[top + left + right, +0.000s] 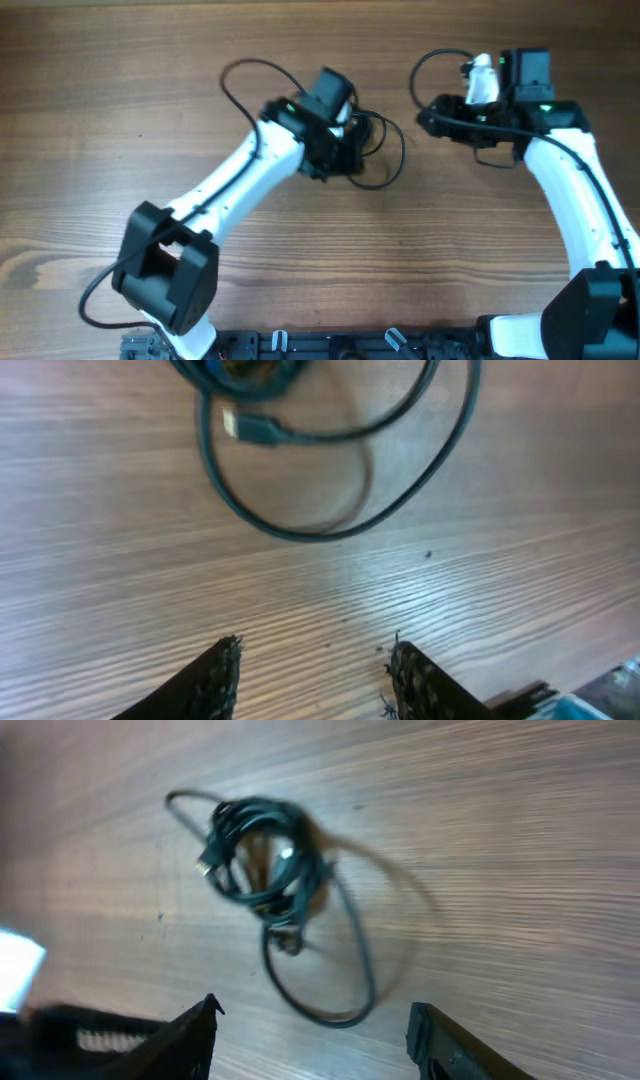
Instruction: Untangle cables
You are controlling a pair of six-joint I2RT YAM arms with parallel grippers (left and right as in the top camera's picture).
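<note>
Black, thin and flexible, the cables (262, 860) lie around the middle of the brown wood-grain surface (120, 120), a little toward the far edge. Nearest the near edge is one large slack loop (345, 970). Beyond it the cords gather into a small tight knot of coils, with a small metal-tipped plug (250, 428) lying free at the knot's rim.

These cords look light and limp. They would likely slide on the smooth wood and sag rather than hold any shape. The slack loop, or the cord just behind the plug, seems the best place to take hold. The knot itself is too dense to pick apart with one grip.

Just beside the knot, on its left, the left pincer (315, 650) has its two black fingers about half open over bare wood, gripping nothing. Farther off, toward the far right corner, the right pincer (313, 1010) faces the bundle, likewise only part open and empty, apart from the cords.
</note>
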